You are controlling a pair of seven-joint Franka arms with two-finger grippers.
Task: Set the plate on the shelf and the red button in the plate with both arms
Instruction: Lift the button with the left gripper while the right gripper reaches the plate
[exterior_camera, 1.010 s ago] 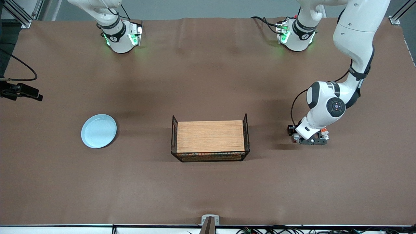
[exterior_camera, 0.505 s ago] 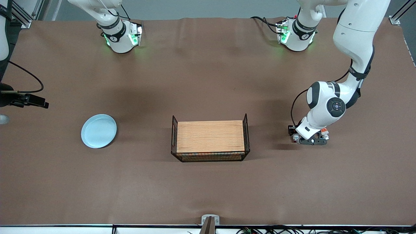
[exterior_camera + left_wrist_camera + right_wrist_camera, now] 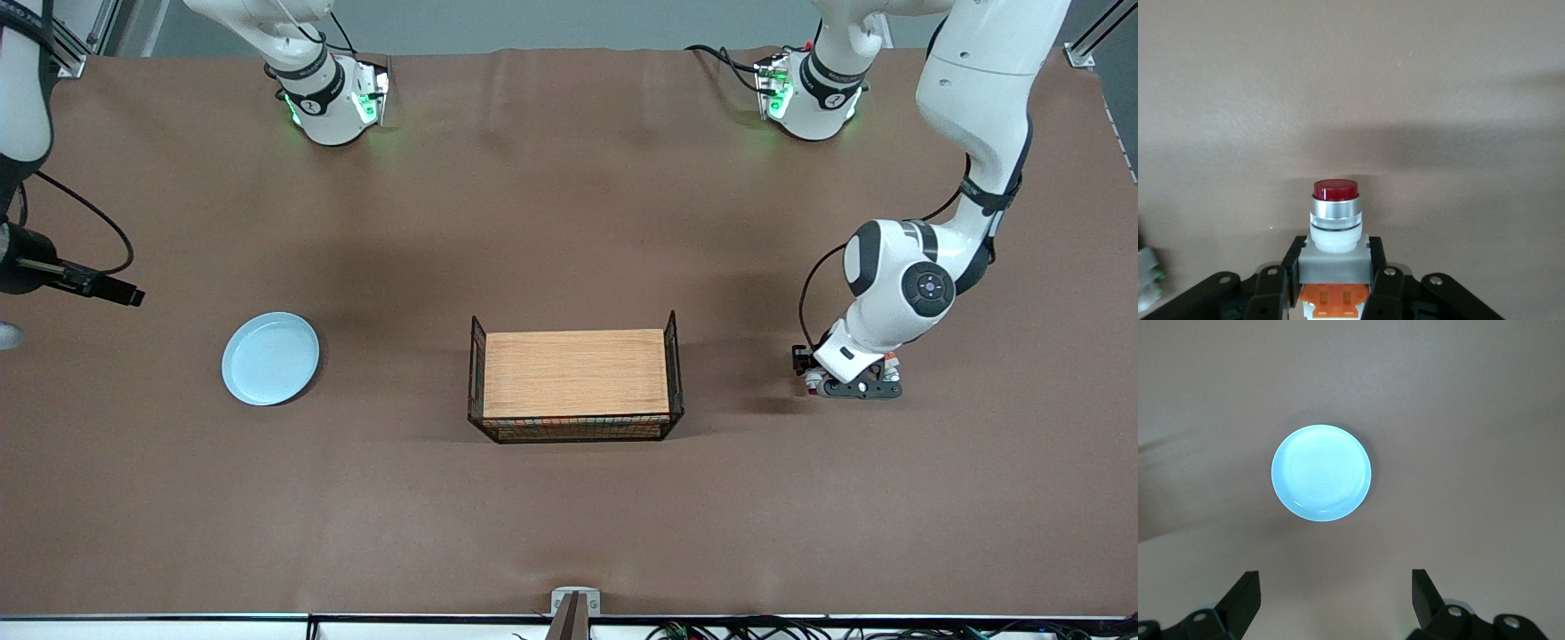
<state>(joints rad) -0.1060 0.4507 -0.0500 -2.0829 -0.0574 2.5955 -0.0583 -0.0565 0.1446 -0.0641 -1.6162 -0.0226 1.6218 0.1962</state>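
Pale light-blue plate (image 3: 270, 358) beside the wood-grain, black-wired rack (image 3: 576, 378); brown table (image 3: 569, 204); the red button (image 3: 1335, 220) shows a dark red tip, silvery collar, orange block.

light: even, bright, from overhead | shadows: soft, dark patches on table (image 3: 569, 498) beside rack (image 3: 576, 384) and plate (image 3: 270, 357) | glare: plate overexposed in right wrist view | focus: front sharp

One plate (image 3: 270, 358), one red button (image 3: 1335, 190) — one wire-sided wooden rack (image 3: 576, 375)
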